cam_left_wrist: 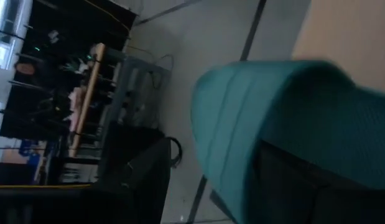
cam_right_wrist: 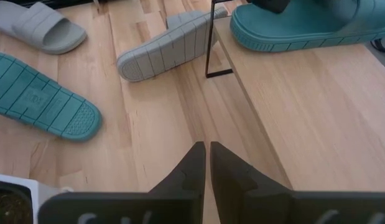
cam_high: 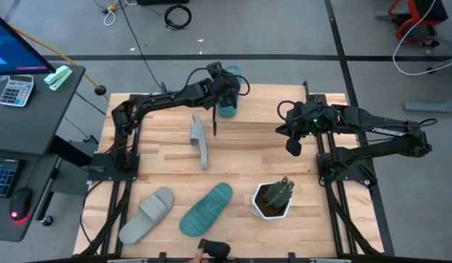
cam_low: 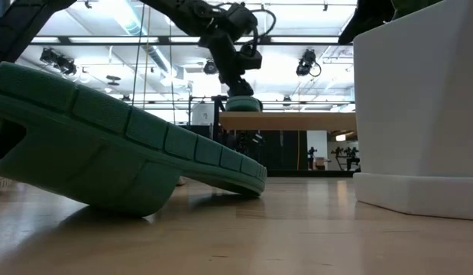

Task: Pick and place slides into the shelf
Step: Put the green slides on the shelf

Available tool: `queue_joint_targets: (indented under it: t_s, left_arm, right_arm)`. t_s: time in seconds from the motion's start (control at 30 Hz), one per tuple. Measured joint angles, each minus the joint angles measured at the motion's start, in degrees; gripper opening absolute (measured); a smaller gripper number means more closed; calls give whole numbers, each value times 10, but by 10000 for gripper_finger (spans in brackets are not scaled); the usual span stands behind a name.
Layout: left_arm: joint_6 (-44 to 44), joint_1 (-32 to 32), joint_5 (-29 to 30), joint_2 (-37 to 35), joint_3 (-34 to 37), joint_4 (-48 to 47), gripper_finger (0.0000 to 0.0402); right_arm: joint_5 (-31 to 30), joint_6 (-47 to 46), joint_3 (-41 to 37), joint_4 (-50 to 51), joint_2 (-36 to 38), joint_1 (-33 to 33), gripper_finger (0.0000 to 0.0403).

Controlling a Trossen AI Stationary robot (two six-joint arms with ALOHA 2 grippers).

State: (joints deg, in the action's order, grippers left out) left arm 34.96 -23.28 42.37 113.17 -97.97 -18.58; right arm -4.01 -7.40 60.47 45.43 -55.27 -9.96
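Note:
The shelf (cam_high: 262,106) stands at the table's far edge, its plank top (cam_low: 289,121) level. One teal slide (cam_high: 229,108) lies on that top at its left end (cam_right_wrist: 304,28). My left gripper (cam_high: 227,86) is right over this slide (cam_left_wrist: 273,106), reaching in from the left. A grey slide (cam_high: 200,139) stands on its side edge on the table by the shelf's black leg (cam_right_wrist: 208,43). Another grey slide (cam_high: 147,213) and a sole-up teal slide (cam_high: 207,208) lie near the front edge. My right gripper (cam_right_wrist: 206,152) hangs shut above the table's right side, holding nothing.
A white pot with a green plant (cam_high: 273,199) stands at the front right, beside the sole-up teal slide (cam_low: 106,145). A small dark object (cam_high: 215,248) sits at the near edge. Bare tabletop lies between the shelf and the front slides.

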Motion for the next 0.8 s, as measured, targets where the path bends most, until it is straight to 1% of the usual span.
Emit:
queue_joint_targets:
  t_s: [0.1, 0.17, 0.23, 0.27, 0.33, 0.43, 0.5, 0.57, 0.67, 0.8]
  left_arm:
    - [3, 12, 0, -28, 0, -7, 223]
    - [1, 20, 0, -56, 0, -27, 217]
    - [-19, 30, -6, -90, 0, -55, 211]
    - [-41, 33, -22, -111, 0, -81, 207]
    - [-101, 38, -72, -151, 0, -139, 199]
    - [-192, 41, -174, -209, 0, -229, 188]
    - [-237, 47, -234, -240, -1, -274, 182]
    - [-269, 61, -268, -264, -1, -316, 177]
    - [-303, 100, -274, -285, -1, -382, 172]
    - [-350, 168, -273, -289, -1, -468, 175]
  right_arm:
    - [0, 0, 0, 1, 0, 0, 30]
    - [0, 0, 0, 4, 0, 0, 30]
    - [0, 0, 0, 6, 0, 0, 30]
    - [0, 0, 0, 12, 0, 0, 30]
    - [0, 0, 0, 23, 0, 0, 30]
    - [0, 0, 0, 40, 0, 0, 30]
    - [0, 0, 0, 45, 0, 0, 30]
    - [0, 0, 0, 48, 0, 0, 30]
    - [2, 0, 0, 51, 0, 0, 30]
    - [16, -1, 0, 85, 0, 0, 30]
